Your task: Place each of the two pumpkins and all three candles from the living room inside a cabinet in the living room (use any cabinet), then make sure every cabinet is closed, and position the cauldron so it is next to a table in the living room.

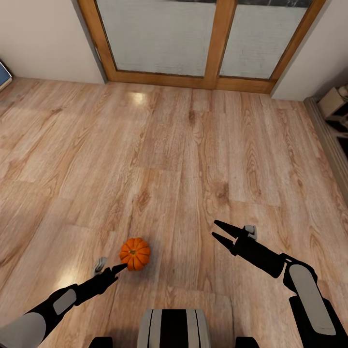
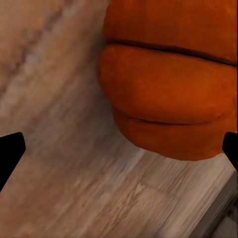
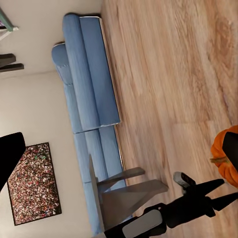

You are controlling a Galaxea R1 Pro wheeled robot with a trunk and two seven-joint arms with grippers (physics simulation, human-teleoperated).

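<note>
Head view is looking down at a wooden floor (image 1: 193, 159). On the left side, the left tool (image 1: 121, 267) is reaching out low over the floor, and its dark tips are right up against a small orange pumpkin (image 1: 135, 253). The pumpkin is sitting on the floor, just in front of the robot and a bit to the left. In the left wrist view the pumpkin (image 2: 173, 84) is looking big and very close, with the two black fingertips (image 2: 10, 153) standing wide apart at the two edges, so the left tool is spread and is not pinching anything.

Farther right, the right tool (image 1: 217, 231) is hanging above the bare floor, well apart from the pumpkin. Its two pointed fingers are sitting a little apart, so it is spread too, with nothing between them.

At the back, a big door with a wooden frame (image 1: 212, 43) and pale glass is standing against the white wall.

The right wrist view is looking across the room at a long blue sofa (image 3: 91, 99) along the wall, with a speckled picture (image 3: 34, 183) hanging near it. The pumpkin (image 3: 220, 161) and the left tool (image 3: 218, 192) are showing at that view's edge.
</note>
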